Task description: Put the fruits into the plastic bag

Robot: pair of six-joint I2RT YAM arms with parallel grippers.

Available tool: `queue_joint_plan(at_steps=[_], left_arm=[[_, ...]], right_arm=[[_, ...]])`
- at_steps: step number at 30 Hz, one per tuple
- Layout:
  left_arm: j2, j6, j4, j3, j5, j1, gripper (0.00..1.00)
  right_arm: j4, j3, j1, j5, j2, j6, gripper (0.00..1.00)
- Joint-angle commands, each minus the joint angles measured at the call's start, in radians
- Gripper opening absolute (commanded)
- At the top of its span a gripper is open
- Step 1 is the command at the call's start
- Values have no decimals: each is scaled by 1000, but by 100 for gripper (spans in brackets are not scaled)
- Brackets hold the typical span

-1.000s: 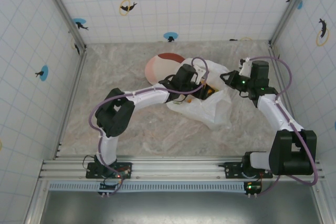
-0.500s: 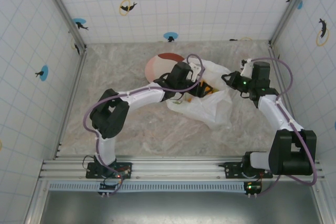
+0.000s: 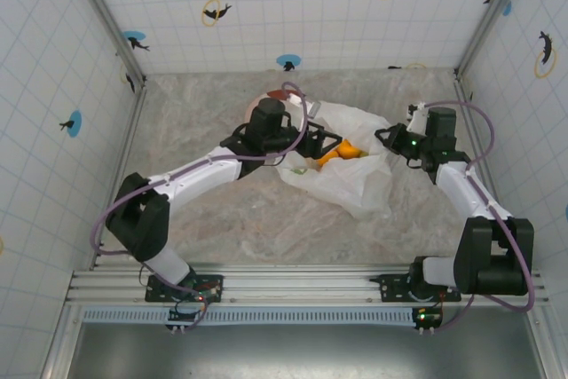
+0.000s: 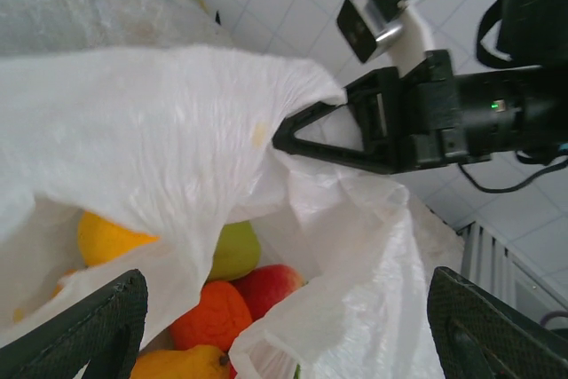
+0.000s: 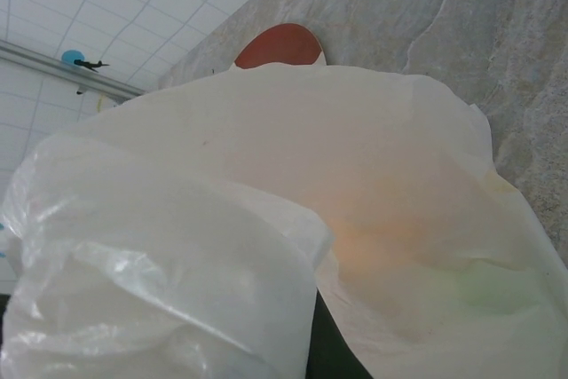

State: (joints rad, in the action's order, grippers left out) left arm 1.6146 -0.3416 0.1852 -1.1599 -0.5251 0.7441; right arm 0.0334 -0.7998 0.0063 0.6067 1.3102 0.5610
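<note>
The white crinkly plastic bag [image 3: 355,175] lies on the marble table, right of centre, its mouth facing left. Several fruits lie inside it: a yellow one [image 4: 106,237], a green one [image 4: 232,250], a red one [image 4: 271,286] and an orange one [image 4: 209,317]. From above they show as an orange patch [image 3: 342,153]. My left gripper [image 3: 312,141] hangs open and empty just outside the mouth, its fingers [image 4: 89,326] spread wide. My right gripper [image 3: 386,138] is shut on the bag's far rim and holds it up. The bag film [image 5: 266,219] drapes over that gripper's fingers.
A pale pinkish plate [image 3: 252,117] with a reddish back edge sits behind the bag, partly under my left arm. Tiled walls with dolphin marks enclose the table on three sides. Bare marble [image 3: 266,219] stretches in front of the bag and to the left.
My left arm has drawn back to the left, out of the bag's mouth, with its jaws a little wider. The fruits inside now show from above. The right arm has stayed still.
</note>
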Motion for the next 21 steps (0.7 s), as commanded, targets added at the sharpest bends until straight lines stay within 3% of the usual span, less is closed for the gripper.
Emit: queue_joint_plan(at_steps=[1, 6, 14, 21], left_arm=[[-68, -6, 55, 43, -95, -13, 83], [-197, -22, 64, 156, -58, -51, 84], [-367, -192, 20, 393, 201, -199, 91], [-289, -258, -10, 435, 133, -212, 92]], right_arm=[[-28, 13, -6, 10, 6, -4, 0], [-22, 10, -9, 8, 1, -7, 0], [-38, 9, -8, 13, 14, 0, 0], [-43, 5, -6, 13, 14, 6, 0]])
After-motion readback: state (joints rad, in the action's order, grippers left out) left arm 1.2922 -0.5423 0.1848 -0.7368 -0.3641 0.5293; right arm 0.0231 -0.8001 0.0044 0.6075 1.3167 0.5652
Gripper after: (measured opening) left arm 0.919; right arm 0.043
